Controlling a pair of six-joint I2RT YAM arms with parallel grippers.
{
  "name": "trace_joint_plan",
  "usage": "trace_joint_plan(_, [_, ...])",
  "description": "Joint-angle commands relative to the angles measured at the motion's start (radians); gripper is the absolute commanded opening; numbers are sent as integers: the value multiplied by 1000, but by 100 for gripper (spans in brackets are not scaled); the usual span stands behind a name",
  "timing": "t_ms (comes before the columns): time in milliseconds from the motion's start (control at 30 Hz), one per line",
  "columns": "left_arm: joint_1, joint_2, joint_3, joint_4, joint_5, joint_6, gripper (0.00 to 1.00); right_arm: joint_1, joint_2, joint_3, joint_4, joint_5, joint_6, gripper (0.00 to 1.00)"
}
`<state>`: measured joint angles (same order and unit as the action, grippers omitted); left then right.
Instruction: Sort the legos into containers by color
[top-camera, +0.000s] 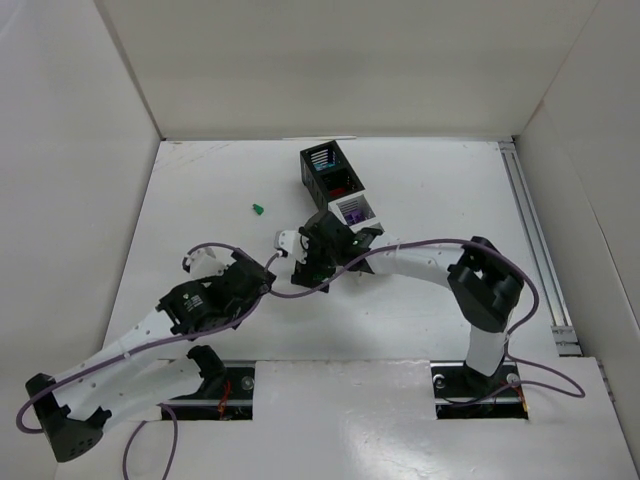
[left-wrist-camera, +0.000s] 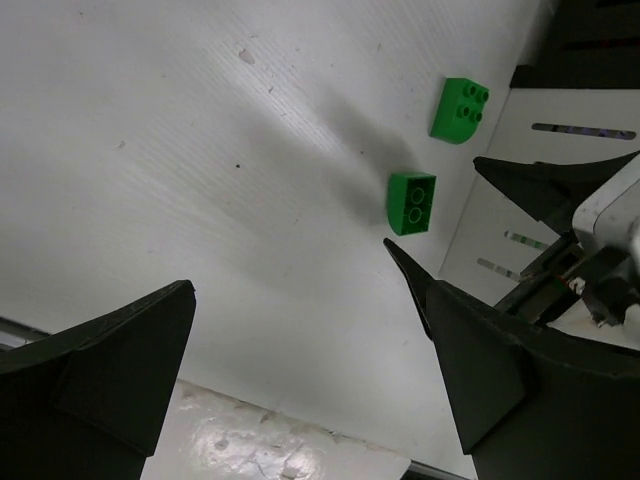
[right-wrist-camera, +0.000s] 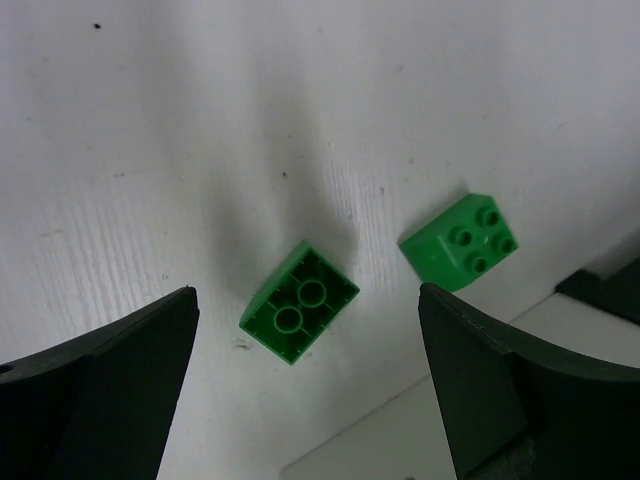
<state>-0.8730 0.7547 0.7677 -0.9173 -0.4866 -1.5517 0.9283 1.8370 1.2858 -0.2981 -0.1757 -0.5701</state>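
From above you see the joined row of black and white plastic bins (top-camera: 310, 172) mid-table, one small green studded brick (top-camera: 258, 210) lying apart to its left. Your left wrist view shows the left gripper (left-wrist-camera: 288, 268) spread wide and empty, the upturned green brick (left-wrist-camera: 412, 202) and the studs-up green brick (left-wrist-camera: 459, 110) lying beyond it. In your right wrist view the right gripper (right-wrist-camera: 307, 292) has its fingers wide apart, with the upturned brick between them touching neither

You are looking down on a white desk (top-camera: 200, 200) boxed in by 3 plain white panels. A back panel (top-camera: 330, 60) runs across the top of the frame, and a left panel (top-camera: 60, 150) and a right panel (top-camera: 590, 130) slant outward at the sides. A metal rail (top-camera: 535, 240) runs along the desk's right edge. The light is even and soft, casting only faint, blurred shadows. Up close, the desk shows fine ribbing and a few dark specks (right-wrist-camera: 97, 25).
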Motion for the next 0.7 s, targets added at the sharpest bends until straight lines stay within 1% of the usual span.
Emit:
trace_joint_plan(0, [3,41,13,-26,6,-33,100,0,10,32,73,49,205,95])
trace_joint_plan(67, [3,52,25,-37,6,-21,100,0,25,32,73,97,271,95])
trace_joint_plan(133, [3,75,36,-37,-3,-10,100,0,38,32,73,142,297,95])
trace_joint_plan(300, [3,63,45,-48,-12,-1,100,0,93,53,73,173,357,93])
trace_joint_plan(333, [3,51,45,-58,-21,-1,100,0,105,53,62,173,366,90])
trace_joint_plan(367, [3,51,45,-58,-21,-1,100,0,105,53,62,182,375,79])
trace_joint_plan(400, [3,37,45,-58,-21,-1,100,0,105,43,62,182,387,72])
trace_joint_plan(433, [3,37,45,-58,-21,-1,100,0,105,43,62,182,388,71])
trace_joint_plan(567, [3,-1,45,-68,-21,-10,100,0,105,17,71,171,388,56])
trace_joint_plan(600, [3,-2,45,-68,-21,-10,100,0,105,6,86,157,388,44])
trace_joint_plan(667, [3,-11,36,-68,-21,-19,100,0,91,-3,105,144,377,35])
